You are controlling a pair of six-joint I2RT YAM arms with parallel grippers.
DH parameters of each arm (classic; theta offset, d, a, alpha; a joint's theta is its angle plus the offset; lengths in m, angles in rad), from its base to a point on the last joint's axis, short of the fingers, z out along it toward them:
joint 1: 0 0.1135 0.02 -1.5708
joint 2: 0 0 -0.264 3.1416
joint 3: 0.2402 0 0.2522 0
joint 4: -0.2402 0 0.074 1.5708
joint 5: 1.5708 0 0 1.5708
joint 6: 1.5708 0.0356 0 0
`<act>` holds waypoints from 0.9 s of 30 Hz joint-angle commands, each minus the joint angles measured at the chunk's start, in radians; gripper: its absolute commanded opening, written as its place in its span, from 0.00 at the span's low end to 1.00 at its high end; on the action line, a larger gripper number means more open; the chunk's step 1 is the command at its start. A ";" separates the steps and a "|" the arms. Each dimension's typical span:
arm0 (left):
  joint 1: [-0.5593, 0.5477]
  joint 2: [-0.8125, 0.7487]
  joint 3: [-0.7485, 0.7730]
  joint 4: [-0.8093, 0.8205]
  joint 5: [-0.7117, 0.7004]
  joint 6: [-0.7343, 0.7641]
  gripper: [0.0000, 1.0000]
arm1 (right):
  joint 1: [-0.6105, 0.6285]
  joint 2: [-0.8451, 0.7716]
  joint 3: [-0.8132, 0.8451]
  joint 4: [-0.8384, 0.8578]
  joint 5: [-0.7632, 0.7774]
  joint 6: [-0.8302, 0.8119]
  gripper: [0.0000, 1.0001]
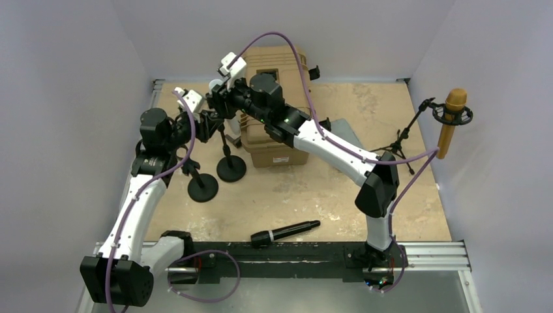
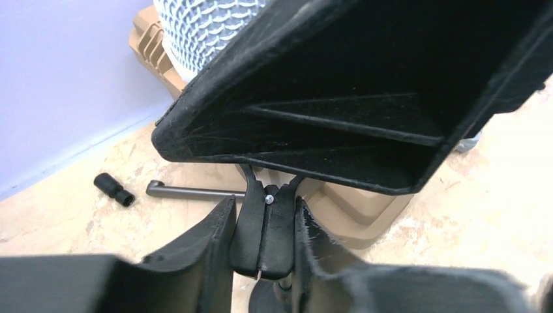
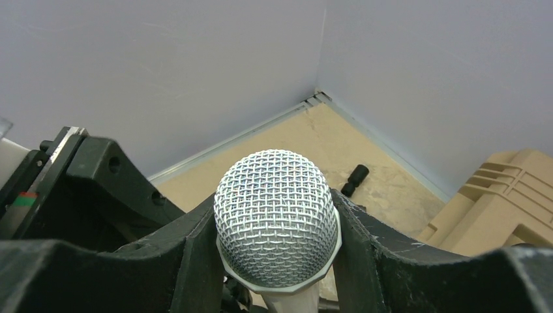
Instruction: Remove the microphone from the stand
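Rigid, lightish microphone (image 3: 277,218), mesh head dentable; the right gripper (image 3: 277,251) clamps that head half-closed, the body below looks safer, the left gripper (image 2: 264,257) pinches the stand clip (image 2: 261,225) tight

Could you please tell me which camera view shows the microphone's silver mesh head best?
The right wrist view: the microphone's mesh head fills the centre, between the right gripper's fingers. The left wrist view shows only a slice of it at its top edge; the top view barely shows it among the wrists.
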 commanded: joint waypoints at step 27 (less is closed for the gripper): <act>-0.005 -0.039 0.039 -0.154 -0.094 0.008 0.37 | -0.110 -0.443 -0.157 -0.040 0.102 0.123 0.00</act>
